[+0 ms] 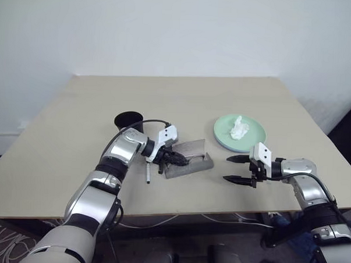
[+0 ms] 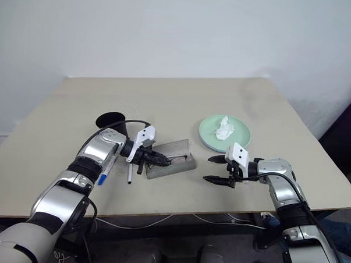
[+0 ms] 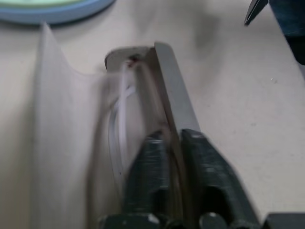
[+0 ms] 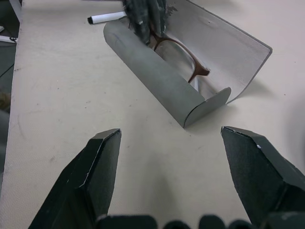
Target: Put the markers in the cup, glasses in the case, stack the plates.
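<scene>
right tool [image 4: 167,176] nearest, jaws spread wide, grasping nothing, near the open grey case [image 4: 157,81] on the counter [image 1: 183,97]. glasses [image 4: 178,52] lie inside the case. left tool [image 2: 157,158] at the case's end, fingers slightly parted over the frame; grip cannot be told. plates [image 2: 205,137] stacked, holding tissue [image 2: 224,128]. black cup [image 2: 109,120] behind. right eye view shows both markers [image 2: 129,171]; left eye view shows one.

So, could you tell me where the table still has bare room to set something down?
The far half of the table, behind the cup and the plates, is bare. So is the near strip between the case and the right gripper. It is crowded around the case, where the left gripper and the markers sit.
</scene>
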Available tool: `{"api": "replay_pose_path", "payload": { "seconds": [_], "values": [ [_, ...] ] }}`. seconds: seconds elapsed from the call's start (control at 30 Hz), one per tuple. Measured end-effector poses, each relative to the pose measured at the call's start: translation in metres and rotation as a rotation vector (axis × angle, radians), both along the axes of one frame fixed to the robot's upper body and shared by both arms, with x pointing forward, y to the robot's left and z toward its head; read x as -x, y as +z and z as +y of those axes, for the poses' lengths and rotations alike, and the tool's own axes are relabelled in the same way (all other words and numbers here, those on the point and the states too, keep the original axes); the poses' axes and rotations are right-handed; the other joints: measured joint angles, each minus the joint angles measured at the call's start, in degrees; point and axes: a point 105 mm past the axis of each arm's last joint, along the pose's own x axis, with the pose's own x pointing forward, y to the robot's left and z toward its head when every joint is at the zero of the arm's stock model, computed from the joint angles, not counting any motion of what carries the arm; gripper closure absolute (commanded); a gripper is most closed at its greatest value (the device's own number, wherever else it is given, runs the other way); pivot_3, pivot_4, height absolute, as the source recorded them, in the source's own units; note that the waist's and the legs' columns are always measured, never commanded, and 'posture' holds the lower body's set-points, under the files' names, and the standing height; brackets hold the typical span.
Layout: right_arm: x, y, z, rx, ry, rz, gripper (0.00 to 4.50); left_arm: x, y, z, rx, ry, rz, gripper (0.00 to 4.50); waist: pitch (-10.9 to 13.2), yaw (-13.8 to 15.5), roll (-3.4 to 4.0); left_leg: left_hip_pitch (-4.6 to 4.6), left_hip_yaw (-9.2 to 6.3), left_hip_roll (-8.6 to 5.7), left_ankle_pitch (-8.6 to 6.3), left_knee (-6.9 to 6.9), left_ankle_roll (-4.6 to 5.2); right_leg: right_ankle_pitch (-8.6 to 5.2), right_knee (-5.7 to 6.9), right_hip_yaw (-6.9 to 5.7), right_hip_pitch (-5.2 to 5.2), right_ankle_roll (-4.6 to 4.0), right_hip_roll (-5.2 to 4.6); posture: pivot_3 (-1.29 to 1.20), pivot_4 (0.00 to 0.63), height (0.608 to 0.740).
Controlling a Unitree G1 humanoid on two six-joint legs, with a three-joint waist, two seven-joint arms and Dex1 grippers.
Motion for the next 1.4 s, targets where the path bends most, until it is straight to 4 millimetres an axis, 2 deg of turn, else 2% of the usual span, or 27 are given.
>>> {"api": "replay_pose_path", "payload": {
  "seconds": [0.3, 0.37, 0.53, 0.63, 0.73, 0.77, 0.93, 1.13, 1.3, 1.4],
  "values": [
    [0.0, 0.0, 0.001, -0.002, 0.0, 0.0, 0.85, -0.011, 0.003, -0.009, 0.046, 0.058, -0.085, 2.88, 0.0, 0.04, -0.01, -0.01, 0.0, -0.01, 0.0, 0.05, 0.0, 0.02, 0.0, 0.0, 0.0, 0.03, -0.01, 0.0, 0.0, 0.74],
    [0.0, -0.001, 0.001, -0.001, 0.0, 0.0, 0.85, -0.016, 0.012, -0.015, 0.085, 0.074, -0.117, 2.88, 0.0, 0.07, -0.01, -0.02, -0.01, -0.02, 0.0, 0.06, 0.0, 0.03, 0.0, 0.0, 0.0, 0.04, -0.01, 0.0, 0.0, 0.74],
    [0.0, -0.003, 0.002, 0.011, -0.002, 0.002, 0.85, -0.038, 0.05, -0.026, 0.182, 0.148, -0.262, 2.88, 0.0, 0.05, -0.02, -0.02, -0.01, -0.04, 0.0, 0.06, -0.01, 0.06, -0.01, 0.0, 0.01, 0.08, -0.03, 0.0, 0.0, 0.74],
    [0.0, -0.004, 0.002, 0.013, -0.001, 0.003, 0.85, -0.047, 0.062, -0.028, 0.193, 0.187, -0.32, 3.4, -0.01, -0.04, -0.01, -0.01, 0.03, -0.04, -0.01, 0.06, -0.01, 0.12, -0.01, 0.02, 0.01, 0.17, -0.03, 0.0, 0.0, 0.74],
    [0.0, -0.004, 0.002, 0.013, -0.001, 0.003, 0.85, -0.052, 0.057, -0.023, 0.169, 0.229, -0.345, 4.35, -0.01, 0.0, -0.01, -0.01, 0.02, -0.04, 0.0, 0.06, -0.01, 0.14, -0.01, 0.01, 0.01, 0.19, -0.03, 0.0, 0.0, 0.74],
    [0.0, -0.003, 0.002, 0.012, 0.0, 0.002, 0.85, -0.054, 0.053, -0.02, 0.151, 0.25, -0.351, 4.48, 0.0, 0.01, -0.01, -0.01, 0.03, -0.05, 0.0, 0.06, 0.0, 0.14, -0.01, 0.01, 0.01, 0.19, -0.03, 0.0, 0.0, 0.74],
    [-0.002, 0.001, 0.003, 0.009, -0.001, -0.012, 0.85, -0.061, 0.033, -0.001, 0.03, 0.327, -0.355, 4.48, 0.0, 0.01, -0.02, -0.02, 0.02, -0.07, 0.0, 0.1, 0.0, 0.18, -0.01, 0.02, 0.01, 0.24, -0.03, 0.0, 0.0, 0.74],
    [-0.013, 0.015, -0.004, -0.001, -0.043, -0.078, 0.85, -0.063, 0.014, 0.015, -0.106, 0.356, -0.357, 4.48, -0.01, 0.02, -0.02, -0.03, 0.01, -0.08, -0.01, 0.1, 0.0, 0.19, -0.02, 0.02, 0.01, 0.26, -0.03, 0.0, 0.0, 0.74],
    [-0.015, 0.019, -0.008, -0.002, -0.054, -0.094, 0.85, -0.058, 0.007, 0.015, -0.133, 0.322, -0.329, 4.48, -0.01, 0.04, -0.02, -0.05, 0.01, -0.08, -0.02, 0.1, 0.02, 0.19, -0.03, 0.02, 0.01, 0.26, -0.03, 0.0, 0.0, 0.74],
    [-0.016, 0.02, -0.009, -0.003, -0.062, -0.101, 0.85, -0.045, 0.006, 0.007, -0.108, 0.201, -0.262, 4.48, -0.01, 0.01, -0.02, -0.05, 0.04, -0.08, -0.04, 0.1, 0.05, 0.19, -0.04, 0.02, 0.01, 0.26, -0.04, 0.0, 0.0, 0.74]
  ]
}}
